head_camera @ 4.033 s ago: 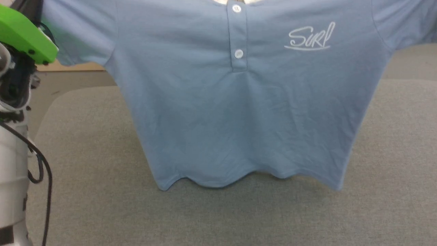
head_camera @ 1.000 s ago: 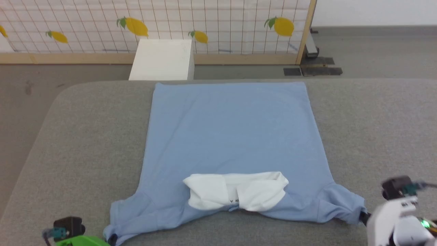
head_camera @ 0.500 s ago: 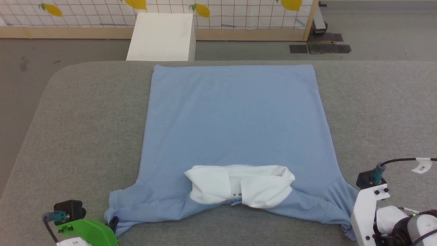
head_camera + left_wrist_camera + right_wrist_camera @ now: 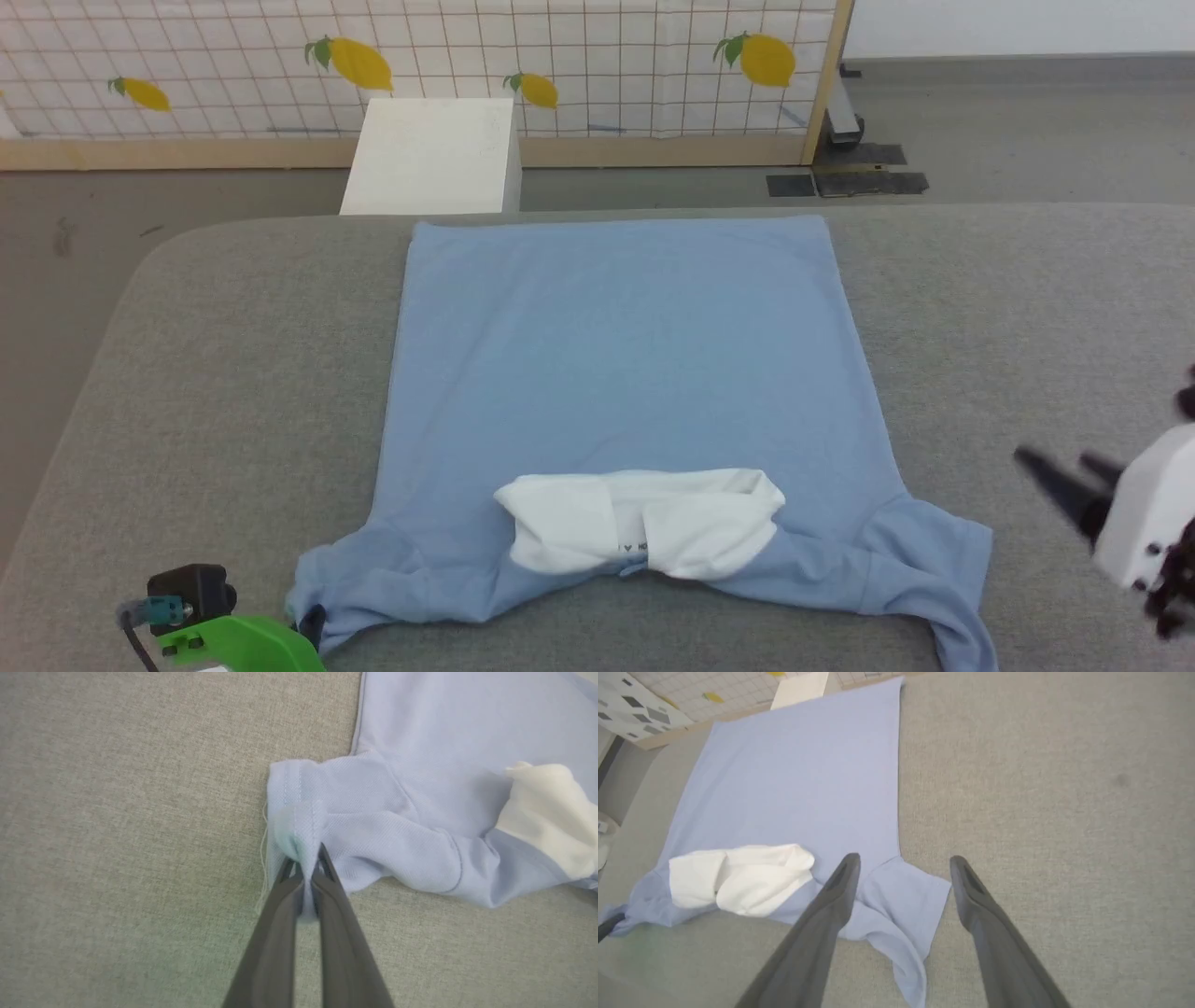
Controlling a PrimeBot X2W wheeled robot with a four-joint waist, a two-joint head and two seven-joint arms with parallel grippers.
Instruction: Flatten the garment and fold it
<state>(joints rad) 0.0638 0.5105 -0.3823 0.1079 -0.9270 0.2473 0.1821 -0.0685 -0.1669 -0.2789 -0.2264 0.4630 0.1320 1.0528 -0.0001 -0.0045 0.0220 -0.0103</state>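
The light-blue garment (image 4: 625,373) lies spread back-up on the grey padded table (image 4: 205,373), hem at the far edge and white collar (image 4: 644,527) toward me. My left gripper (image 4: 308,621) sits at the near left corner, shut on the bunched hem of the left sleeve (image 4: 299,816); the left wrist view shows my left gripper (image 4: 306,868) pinching a fold of it. My right gripper (image 4: 1060,467) hovers open and blurred to the right of the right sleeve (image 4: 934,560). In the right wrist view my right gripper (image 4: 903,861) stands wide apart above that loose sleeve (image 4: 901,900), holding nothing.
A white box (image 4: 429,154) stands on the floor just past the table's far edge. Behind it runs a wood-framed screen printed with lemons (image 4: 560,65). Bare grey padding lies on both sides of the garment.
The garment, held up hanging four seconds ago, now lies flat. My right gripper has let go of the right sleeve and drawn up and rightward. The head camera has shifted.
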